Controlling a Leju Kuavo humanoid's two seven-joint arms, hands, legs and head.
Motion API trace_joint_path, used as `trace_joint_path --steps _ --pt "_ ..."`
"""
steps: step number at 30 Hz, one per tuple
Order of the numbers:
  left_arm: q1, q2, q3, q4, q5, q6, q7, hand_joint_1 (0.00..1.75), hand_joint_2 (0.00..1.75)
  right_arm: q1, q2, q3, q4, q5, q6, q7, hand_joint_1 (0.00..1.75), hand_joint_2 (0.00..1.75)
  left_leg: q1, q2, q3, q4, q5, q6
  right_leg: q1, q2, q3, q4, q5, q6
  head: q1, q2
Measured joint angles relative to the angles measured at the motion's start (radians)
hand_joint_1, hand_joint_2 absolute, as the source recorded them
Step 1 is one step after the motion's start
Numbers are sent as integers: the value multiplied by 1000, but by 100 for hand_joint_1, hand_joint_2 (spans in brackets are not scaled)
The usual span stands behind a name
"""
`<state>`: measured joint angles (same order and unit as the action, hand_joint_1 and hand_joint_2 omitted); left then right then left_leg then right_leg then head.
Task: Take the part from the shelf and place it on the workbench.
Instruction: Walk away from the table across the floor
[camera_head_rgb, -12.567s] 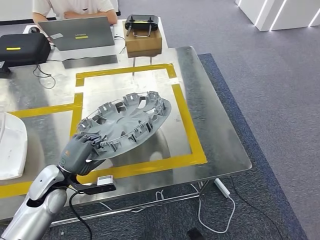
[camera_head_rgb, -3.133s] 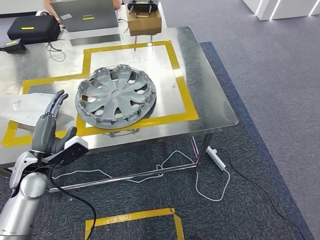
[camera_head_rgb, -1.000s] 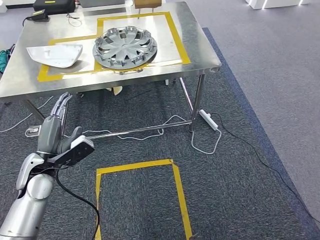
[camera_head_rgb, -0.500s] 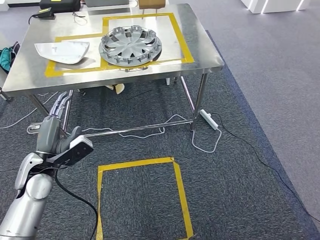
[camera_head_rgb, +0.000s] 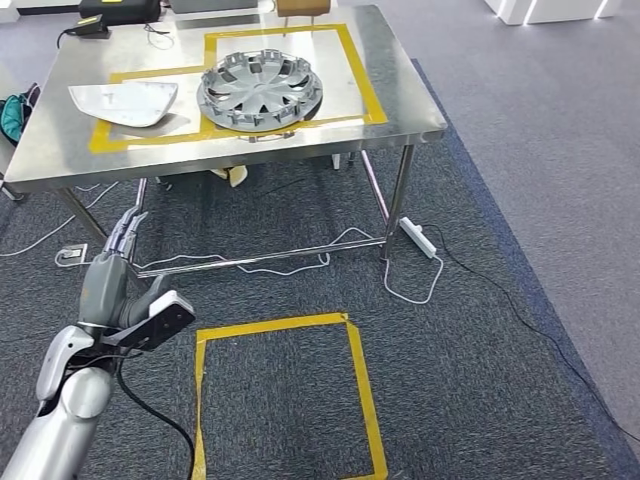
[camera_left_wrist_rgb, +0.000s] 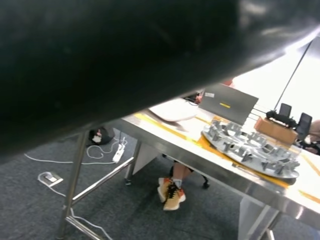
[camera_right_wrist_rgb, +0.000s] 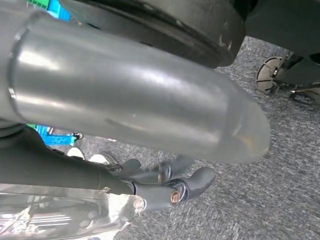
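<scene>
On the workbench (camera_head_rgb: 392, 110) lies the part (camera_head_rgb: 259, 92), well apart from the empty, open-fingered left robot hand (camera_head_rgb: 112, 285)

Workbench (camera_head_rgb: 392, 105): steel top marked with yellow tape, seen ahead of the left hand (camera_head_rgb: 106, 285).
Hubcap (camera_head_rgb: 260, 91): laid flat within the taped square.
White panel (camera_head_rgb: 124, 101): laid beside the hubcap, nearer the hand's side.

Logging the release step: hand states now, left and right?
Left hand: open, holding nothing, fingers extended; the grey plastic wheel cover lies on the steel workbench.
Right hand: loosely open, holding nothing.
</scene>
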<state>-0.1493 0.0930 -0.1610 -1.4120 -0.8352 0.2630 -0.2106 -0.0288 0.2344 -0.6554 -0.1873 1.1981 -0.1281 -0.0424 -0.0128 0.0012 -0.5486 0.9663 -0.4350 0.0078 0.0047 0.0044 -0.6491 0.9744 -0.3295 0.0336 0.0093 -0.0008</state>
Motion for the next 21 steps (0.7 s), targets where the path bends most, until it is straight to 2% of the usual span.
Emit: trace_joint_path --steps 2,3,4,5,7,8,9,10,11,13,14,15,17,18,19,21 --pt "16 13 5 -13 -1 9 6 0 0 4 -1 0 0 5 -1 -12 0 0 1 -1 0 -3 6 5 -1 -2 0 -1 2 4 0 0" --pt "25 21 9 -21 -2 14 10 0 0 8 -3 1 0 7 -1 -19 0 0 4 -2 1 -7 11 9 -1 -3 -4 5 -4 7 0 0" --pt "33 28 15 -29 -2 18 12 0 0 13 -4 1 0 8 -2 -24 0 0 7 -3 1 -10 16 12 -1 -3 -13 24 -24 11 1 0" --pt "42 34 21 -35 -1 21 13 0 0 19 -5 1 0 9 -2 -27 0 0 11 -6 1 -13 21 15 -2 -3 -29 66 -57 15 2 0" --pt "59 43 33 -43 0 23 16 0 0 29 -8 1 0 13 -3 -31 0 0 15 -15 -7 -13 26 15 -7 -2 -77 206 -146 25 4 0" --pt "68 46 37 -44 1 23 17 0 0 32 -9 2 0 16 -5 -32 0 0 17 -21 -12 -13 29 12 -11 -2 -97 272 -179 28 3 0" --pt "76 50 41 -44 1 23 17 0 0 33 -11 2 0 20 -8 -32 0 0 19 -28 -16 -12 32 9 -13 -2 -101 306 -194 32 3 0" --pt "83 52 45 -44 1 23 18 0 0 34 -12 3 -1 23 -11 -32 0 0 22 -36 -20 -11 35 4 -16 -2 -84 299 -192 34 3 0" --pt "89 53 48 -44 1 23 18 0 0 34 -14 3 -1 25 -12 -32 0 0 26 -46 -24 -9 38 -1 -19 3 -45 249 -173 37 3 0" --pt "94 56 53 -46 1 23 18 0 0 34 -14 6 -2 26 -13 -32 0 0 33 -67 -32 -2 40 -16 -26 38 52 104 -140 43 4 0" --pt "95 58 56 -48 2 23 19 0 0 34 -14 7 -3 26 -13 -33 0 0 34 -76 -37 2 42 -24 -29 52 85 55 -133 40 4 0" --pt "96 60 58 -49 2 23 19 0 0 34 -14 8 -3 26 -13 -33 0 0 34 -84 -41 4 45 -31 -29 61 99 33 -134 34 4 0" --pt "102 64 61 -51 2 23 19 0 0 34 -15 10 -4 26 -14 -34 0 0 36 -99 -48 2 53 -44 -25 46 98 39 -132 14 3 0" --pt "106 67 62 -51 2 24 19 0 0 34 -15 10 -5 26 -14 -33 0 0 38 -99 -51 4 52 -49 -25 37 96 41 -130 5 3 0" --pt "109 69 63 -51 3 24 19 0 0 34 -15 10 -5 26 -14 -33 0 0 37 -86 -59 18 40 -52 -24 26 94 42 -128 -5 2 0" --pt "113 72 67 -51 4 25 20 0 0 35 -15 10 -6 25 -14 -33 0 0 34 -42 -101 111 -21 -56 -22 3 88 40 -123 -20 -3 0"
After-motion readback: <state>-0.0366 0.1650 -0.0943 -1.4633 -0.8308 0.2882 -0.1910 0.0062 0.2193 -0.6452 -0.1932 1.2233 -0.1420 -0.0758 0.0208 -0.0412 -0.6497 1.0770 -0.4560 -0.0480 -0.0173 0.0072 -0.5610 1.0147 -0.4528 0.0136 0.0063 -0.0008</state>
